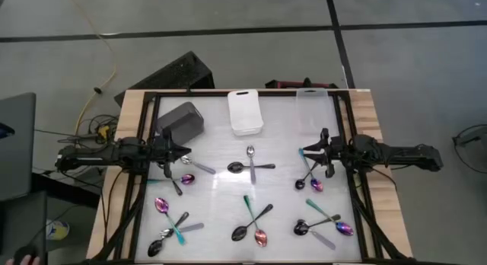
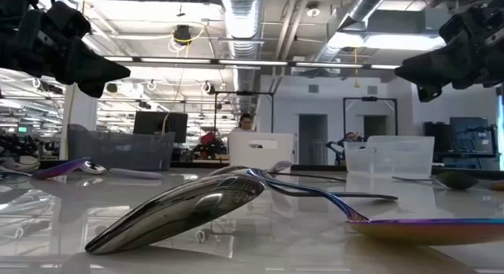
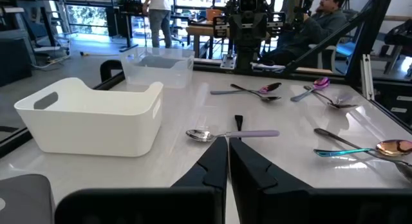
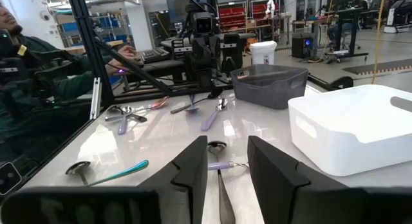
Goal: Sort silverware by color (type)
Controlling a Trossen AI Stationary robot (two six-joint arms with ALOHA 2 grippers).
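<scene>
While your right gripper (image 4: 223, 167) hovers half-spread and empty, the crossed pair of plain silver and glossy black spoons (image 1: 251, 164) at table centre lies straight ahead of it; the closed left gripper (image 1: 185, 153) sits slightly farther away.

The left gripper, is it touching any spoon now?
Apart. In the low view the left gripper hangs well above the table, empty air beneath its shut fingers.

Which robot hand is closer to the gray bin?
Left. The left gripper hovers just in front of the gray bin; the right gripper is far across the table.
</scene>
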